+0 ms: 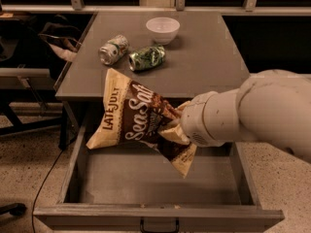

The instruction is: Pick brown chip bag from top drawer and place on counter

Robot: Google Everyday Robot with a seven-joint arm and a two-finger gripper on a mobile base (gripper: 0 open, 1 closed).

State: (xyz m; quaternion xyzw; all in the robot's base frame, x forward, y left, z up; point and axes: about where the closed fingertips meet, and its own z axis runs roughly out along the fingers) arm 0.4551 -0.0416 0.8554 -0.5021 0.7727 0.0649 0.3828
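Observation:
The brown chip bag with "Late July" and "Sea Salt" lettering hangs in the air above the open top drawer, its upper corner overlapping the front edge of the counter. My gripper is shut on the bag's right side, mostly hidden behind the crinkled foil and my white wrist. The arm comes in from the right. The drawer's grey bottom is bare, and its dark handle shows at the front.
On the counter stand a white bowl, a crushed silver can and a crushed green can. Dark chairs and furniture are at the left. A cable runs on the speckled floor at the lower left.

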